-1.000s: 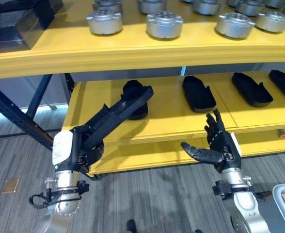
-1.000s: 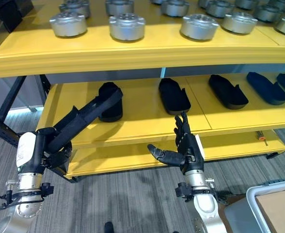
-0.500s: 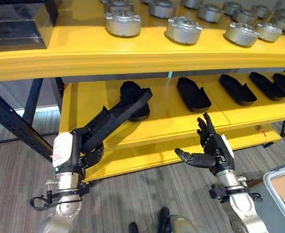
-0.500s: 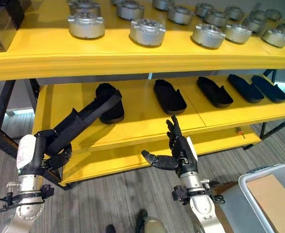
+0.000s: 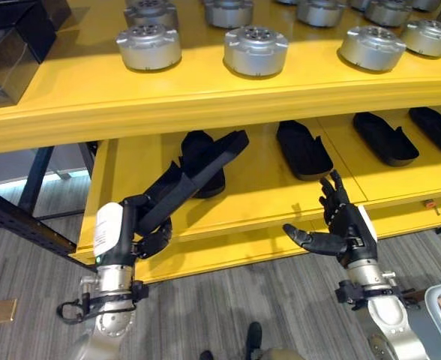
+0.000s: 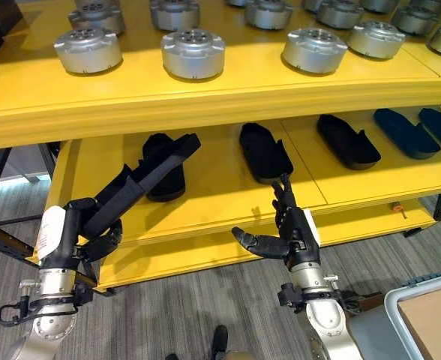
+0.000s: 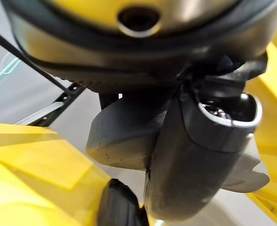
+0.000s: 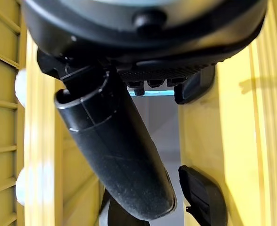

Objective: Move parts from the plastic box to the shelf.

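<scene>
Since a second ago our left robot hand [image 5: 142, 229], gripping a long black part [image 5: 194, 176], edged toward the shelf [image 5: 265, 191]; right robot hand [image 5: 340, 229] open; next, release it.

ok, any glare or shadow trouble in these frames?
Left eye view: the top shelf is brightly lit, with highlights on the silver round parts; the middle shelf is shaded at the back, and the long black part in the left hand merges with the black part behind it. Right wrist view: two white glare spots at the yellow edge.
</scene>
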`<state>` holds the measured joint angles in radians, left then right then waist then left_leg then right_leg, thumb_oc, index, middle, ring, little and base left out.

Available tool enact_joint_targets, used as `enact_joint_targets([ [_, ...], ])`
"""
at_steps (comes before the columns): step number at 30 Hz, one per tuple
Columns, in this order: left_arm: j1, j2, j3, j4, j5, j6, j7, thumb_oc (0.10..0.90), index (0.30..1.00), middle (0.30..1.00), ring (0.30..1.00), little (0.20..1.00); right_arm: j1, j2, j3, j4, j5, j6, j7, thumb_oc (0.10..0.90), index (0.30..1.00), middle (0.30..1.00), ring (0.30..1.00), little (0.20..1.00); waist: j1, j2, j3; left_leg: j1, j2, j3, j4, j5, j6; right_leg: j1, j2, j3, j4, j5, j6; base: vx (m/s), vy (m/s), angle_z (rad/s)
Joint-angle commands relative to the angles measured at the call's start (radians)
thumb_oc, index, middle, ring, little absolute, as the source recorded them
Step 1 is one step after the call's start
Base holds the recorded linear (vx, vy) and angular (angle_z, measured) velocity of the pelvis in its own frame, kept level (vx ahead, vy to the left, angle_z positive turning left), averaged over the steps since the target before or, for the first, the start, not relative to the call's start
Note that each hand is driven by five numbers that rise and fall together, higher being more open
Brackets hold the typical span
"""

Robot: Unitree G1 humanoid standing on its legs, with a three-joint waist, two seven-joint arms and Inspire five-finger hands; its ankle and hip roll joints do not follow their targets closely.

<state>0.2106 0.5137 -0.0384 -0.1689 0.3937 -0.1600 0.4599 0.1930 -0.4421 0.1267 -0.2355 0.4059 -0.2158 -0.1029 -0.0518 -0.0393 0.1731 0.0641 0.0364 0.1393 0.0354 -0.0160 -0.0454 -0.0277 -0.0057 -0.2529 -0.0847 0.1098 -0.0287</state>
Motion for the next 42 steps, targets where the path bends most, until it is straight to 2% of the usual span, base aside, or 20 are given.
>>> enact_joint_targets([
  [1,-0.103,0.028,0.058,-0.106,-0.067,-0.105,0.060,0.400,0.300,0.300,0.300,0.300,-0.064,-0.032,-0.018,-0.114,0.039,-0.128,0.012,0.900,1.000,1.000,1.000,1.000,-0.006,-0.035,-0.030,-0.111,0.072,-0.011,0.289,-0.014,-0.058,0.081,-0.047,0.026,0.022,-0.088,0.061,0.01,-0.102,0.39],
  [2,-0.112,0.026,0.061,-0.111,-0.068,-0.104,0.064,0.400,0.300,0.300,0.300,0.300,-0.061,-0.039,-0.018,-0.117,0.034,-0.128,0.015,0.900,1.000,1.000,1.000,1.000,-0.004,-0.032,-0.029,-0.121,0.078,-0.030,0.311,0.002,-0.066,0.094,-0.039,0.025,0.013,-0.091,0.056,0.08,-0.048,0.28],
  [3,-0.122,0.022,0.072,-0.105,-0.067,-0.096,0.076,0.400,0.300,0.300,0.300,0.300,-0.054,-0.045,-0.025,-0.121,0.029,-0.125,0.015,0.900,1.000,1.000,1.000,1.000,-0.012,-0.028,-0.031,-0.119,0.129,-0.035,0.283,0.041,-0.078,0.112,-0.036,0.020,0.001,-0.096,0.056,0.08,-0.024,0.09],
  [4,-0.122,0.021,0.072,-0.105,-0.066,-0.096,0.076,0.400,0.300,0.300,0.300,0.300,-0.054,-0.045,-0.025,-0.122,0.029,-0.124,0.015,0.900,1.000,1.000,1.000,1.000,-0.012,-0.028,-0.030,-0.114,0.130,-0.034,0.277,0.043,-0.079,0.114,-0.035,0.021,0.001,-0.096,0.055,0.09,0.020,-0.02],
  [7,-0.134,0.014,0.096,-0.089,-0.055,-0.085,0.119,0.400,0.300,0.300,0.300,0.300,-0.049,-0.046,-0.031,-0.120,0.033,-0.127,0.004,0.900,1.000,1.000,1.000,1.000,-0.018,-0.033,-0.034,-0.076,0.203,-0.033,0.138,0.064,-0.075,0.112,-0.066,0.029,0.003,-0.093,0.077,0.09,0.112,-0.05],
  [8,-0.143,0.007,0.108,-0.075,-0.044,-0.079,0.141,0.400,0.300,0.300,0.300,0.300,-0.047,-0.044,-0.029,-0.111,0.034,-0.129,-0.004,0.900,1.000,1.000,1.000,1.000,-0.026,-0.026,-0.041,-0.060,0.254,-0.021,0.029,0.127,-0.078,0.102,-0.075,0.038,0.008,-0.101,0.091,0.08,0.121,-0.04],
  [9,-0.143,0.007,0.108,-0.074,-0.044,-0.079,0.143,0.400,0.300,0.300,0.300,0.300,-0.048,-0.044,-0.029,-0.110,0.034,-0.130,-0.004,0.900,1.000,1.000,1.000,1.000,-0.026,-0.025,-0.042,-0.055,0.255,-0.018,0.016,0.134,-0.079,0.100,-0.073,0.038,0.009,-0.101,0.090,0.09,0.141,-0.03],
  [10,-0.159,0.001,0.110,-0.059,-0.042,-0.075,0.159,0.400,0.300,0.300,0.300,0.300,-0.048,-0.045,-0.027,-0.104,0.032,-0.135,-0.011,0.900,1.000,1.000,1.000,1.000,-0.029,-0.018,-0.046,-0.057,0.273,-0.025,-0.018,0.176,-0.090,0.098,-0.073,0.044,0.009,-0.104,0.099,0.09,0.108,-0.22],
  [11,-0.162,-0.004,0.112,-0.041,-0.037,-0.069,0.162,0.400,0.300,0.300,0.300,0.300,-0.041,-0.045,-0.029,-0.103,0.032,-0.138,-0.006,0.900,1.000,1.000,1.000,1.000,-0.035,0.000,-0.058,-0.033,0.272,-0.012,-0.046,0.175,-0.101,0.102,-0.065,0.050,0.001,-0.107,0.104,0.09,0.111,-0.35],
  [12,-0.163,-0.005,0.111,-0.040,-0.037,-0.069,0.163,0.400,0.300,0.300,0.300,0.300,-0.041,-0.046,-0.029,-0.103,0.033,-0.138,-0.006,0.900,1.000,1.000,1.000,1.000,-0.034,0.002,-0.059,-0.030,0.273,-0.010,-0.050,0.177,-0.102,0.101,-0.064,0.051,0.001,-0.106,0.103,0.10,0.119,-0.56],
  [14,-0.184,-0.001,0.104,-0.010,-0.028,-0.058,0.166,0.400,0.300,0.300,0.300,0.300,-0.028,-0.043,-0.032,-0.107,0.037,-0.135,-0.003,0.900,1.000,1.000,1.000,1.000,-0.053,0.023,-0.075,0.018,0.264,0.047,-0.105,0.166,-0.113,0.105,-0.070,0.055,-0.003,-0.098,0.105,0.12,0.158,-0.38],
  [16,-0.194,0.004,0.102,0.008,-0.022,-0.052,0.171,0.400,0.300,0.300,0.300,0.300,-0.027,-0.042,-0.029,-0.112,0.039,-0.133,0.002,0.900,1.000,1.000,1.000,1.000,-0.054,0.024,-0.077,0.034,0.254,0.057,-0.117,0.158,-0.111,0.105,-0.074,0.064,-0.003,-0.094,0.108,0.09,0.119,-0.07],
  [20,-0.220,0.013,0.102,0.069,-0.010,-0.031,0.185,0.400,0.300,0.300,0.300,0.300,-0.026,-0.037,-0.016,-0.114,0.035,-0.116,0.019,0.900,1.000,1.000,1.000,1.000,-0.055,0.011,-0.080,0.058,0.232,0.106,-0.123,0.125,-0.104,0.099,-0.091,0.084,-0.003,-0.080,0.121,0.07,0.106,-0.05],
  [23,-0.222,0.014,0.101,0.071,-0.010,-0.032,0.186,0.400,0.300,0.300,0.300,0.300,-0.026,-0.037,-0.016,-0.114,0.035,-0.116,0.020,0.900,1.000,1.000,1.000,1.000,-0.051,0.011,-0.080,0.059,0.231,0.109,-0.123,0.124,-0.103,0.098,-0.092,0.087,-0.003,-0.080,0.122,0.02,0.053,-0.20],
  [24,-0.255,0.008,0.105,0.105,-0.013,-0.012,0.201,0.400,0.300,0.300,0.300,0.300,-0.016,-0.036,-0.013,-0.123,0.038,-0.108,0.030,0.900,1.000,1.000,1.000,1.000,-0.068,-0.003,-0.078,0.061,0.218,0.135,-0.123,0.097,-0.099,0.084,-0.107,0.091,-0.001,-0.070,0.134,0.05,0.157,-0.02],
  [29,-0.306,-0.011,0.120,0.148,-0.033,0.019,0.251,0.400,0.300,0.300,0.300,0.300,-0.011,-0.039,-0.004,-0.137,0.035,-0.093,0.038,0.900,1.000,1.000,1.000,1.000,-0.067,-0.029,-0.084,0.063,0.200,0.159,-0.123,0.062,-0.087,0.065,-0.127,0.103,-0.001,-0.059,0.151,0.02,0.089,-0.13],
  [37,-0.345,-0.021,0.136,0.188,-0.050,0.047,0.287,0.400,0.300,0.300,0.300,0.300,-0.015,-0.043,0.015,-0.142,0.034,-0.084,0.043,0.900,1.000,1.000,1.000,1.000,-0.064,-0.055,-0.082,0.069,0.198,0.165,-0.123,0.051,-0.086,0.067,-0.131,0.096,-0.003,-0.060,0.159,0.00,0.004,0.00],
  [42,-0.366,-0.023,0.146,0.276,-0.068,0.071,0.315,0.400,0.300,0.300,0.300,0.300,-0.014,-0.048,0.029,-0.146,0.047,-0.081,0.057,0.900,1.000,1.000,1.000,1.000,-0.063,-0.072,-0.064,0.073,0.202,0.168,-0.123,0.055,-0.090,0.071,-0.126,0.097,-0.003,-0.060,0.159,0.00,0.000,0.00],
])
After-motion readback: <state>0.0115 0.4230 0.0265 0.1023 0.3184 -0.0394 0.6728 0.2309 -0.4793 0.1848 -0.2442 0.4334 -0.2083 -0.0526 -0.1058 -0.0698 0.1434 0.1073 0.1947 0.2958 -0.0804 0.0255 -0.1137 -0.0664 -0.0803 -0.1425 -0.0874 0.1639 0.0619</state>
